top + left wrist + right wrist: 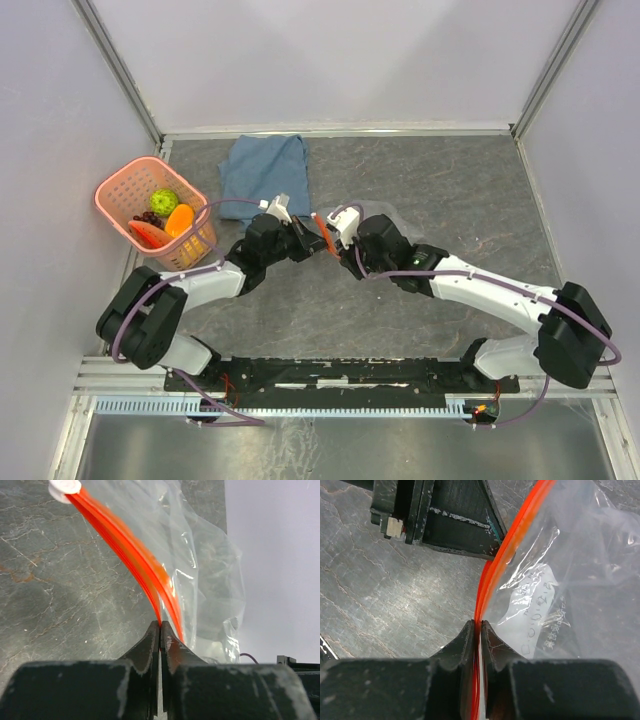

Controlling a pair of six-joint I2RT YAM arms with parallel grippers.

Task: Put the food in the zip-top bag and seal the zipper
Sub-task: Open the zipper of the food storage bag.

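Observation:
The food lies in the pink basket (118,182) at the far left: a yellow-green bumpy ball (164,201), a yellow-orange fruit (181,220), dark grapes (150,217) and an orange carrot-like piece (148,235). The clear zip-top bag (392,215) (210,580) (570,555) hangs mid-table between both arms. My left gripper (315,243) (160,625) is shut on the orange-red zipper (320,228) (125,545). From the other side, my right gripper (332,247) (481,624) pinches the same zipper (492,565), the strip running between its narrow jaws. No food shows inside the bag.
A folded blue cloth (265,170) lies at the back, left of centre. A white label (535,600) shows through the bag. Grey walls close in the table on three sides, and the basket stands against the left wall.

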